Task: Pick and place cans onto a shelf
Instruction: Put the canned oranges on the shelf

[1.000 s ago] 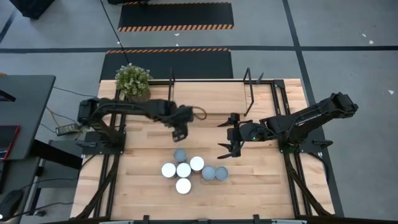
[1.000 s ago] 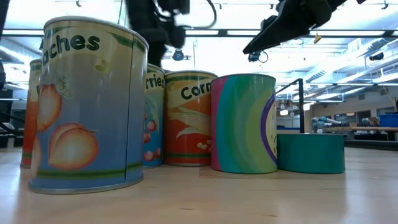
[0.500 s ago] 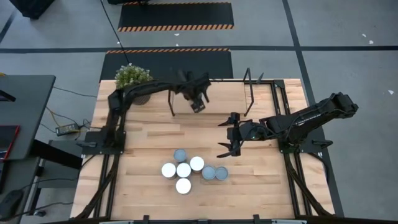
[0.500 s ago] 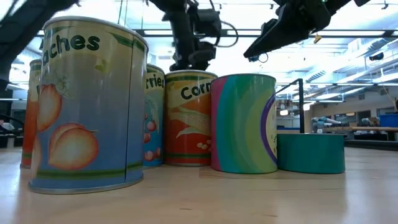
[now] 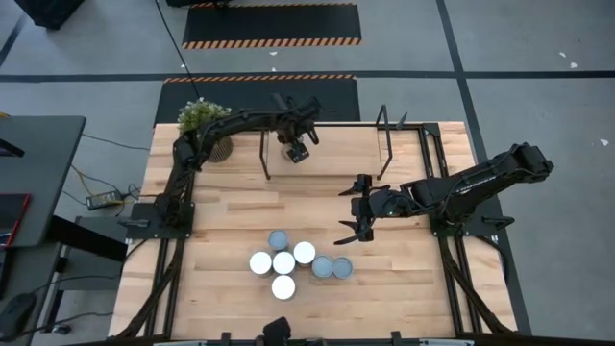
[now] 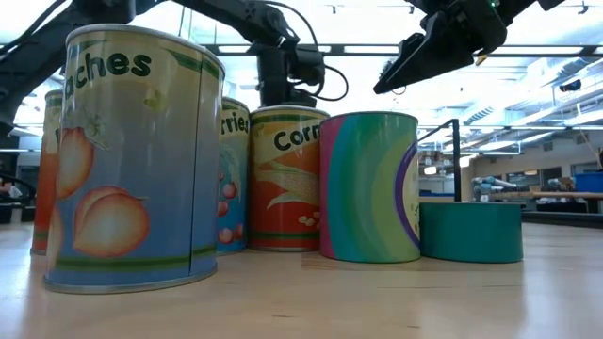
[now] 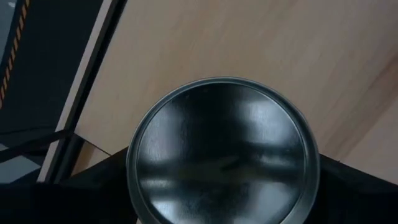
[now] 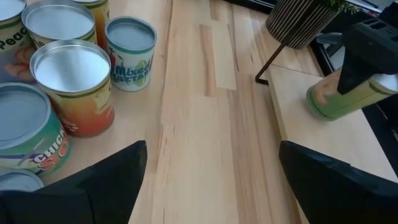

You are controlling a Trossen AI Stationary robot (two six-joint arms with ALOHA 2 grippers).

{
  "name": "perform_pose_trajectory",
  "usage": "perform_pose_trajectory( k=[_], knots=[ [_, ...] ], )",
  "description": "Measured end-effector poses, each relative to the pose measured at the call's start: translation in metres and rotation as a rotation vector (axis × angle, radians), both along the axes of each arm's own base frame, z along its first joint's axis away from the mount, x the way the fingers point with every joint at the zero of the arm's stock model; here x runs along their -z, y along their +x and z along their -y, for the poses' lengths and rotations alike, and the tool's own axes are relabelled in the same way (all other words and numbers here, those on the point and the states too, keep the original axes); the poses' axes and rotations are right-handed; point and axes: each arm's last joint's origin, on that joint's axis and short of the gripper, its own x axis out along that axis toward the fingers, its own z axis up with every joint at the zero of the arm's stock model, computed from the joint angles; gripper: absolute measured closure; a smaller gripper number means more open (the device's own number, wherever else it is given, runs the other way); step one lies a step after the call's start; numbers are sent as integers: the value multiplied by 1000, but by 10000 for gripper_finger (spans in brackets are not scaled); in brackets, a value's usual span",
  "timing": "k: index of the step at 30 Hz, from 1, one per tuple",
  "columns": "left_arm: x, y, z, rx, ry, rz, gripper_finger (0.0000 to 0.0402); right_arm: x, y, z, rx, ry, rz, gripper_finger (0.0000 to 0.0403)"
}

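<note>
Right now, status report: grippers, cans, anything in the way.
Left gripper shut on green can, over shelf. Right gripper open, empty, above table. Seven cans clustered there. Nothing in the way.

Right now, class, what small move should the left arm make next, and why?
Probably ease the green-labelled metal can straight down onto the light wood shelf with black metal end frames, then release. The left tool grips that can right over the shelf surface, and I cannot tell whether its base rests there yet.
</note>
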Motion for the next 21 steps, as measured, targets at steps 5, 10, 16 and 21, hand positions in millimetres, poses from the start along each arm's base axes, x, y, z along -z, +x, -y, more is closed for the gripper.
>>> perform_pose_trajectory(
  k=[5,10,16,21],
  knots=[
    [0,1,-2,26,-13,27,35,0,0,0,-1,0,0,30],
    [0,0,-2,21,-19,16,5,0,0,0,-1,0,1,30],
    [-9,2,-1,38,52,9,12,0,0,0,-2,1,2,30],
    [-25,9,7,129,105,18,13,0,0,0,-2,1,2,30]
  ],
)
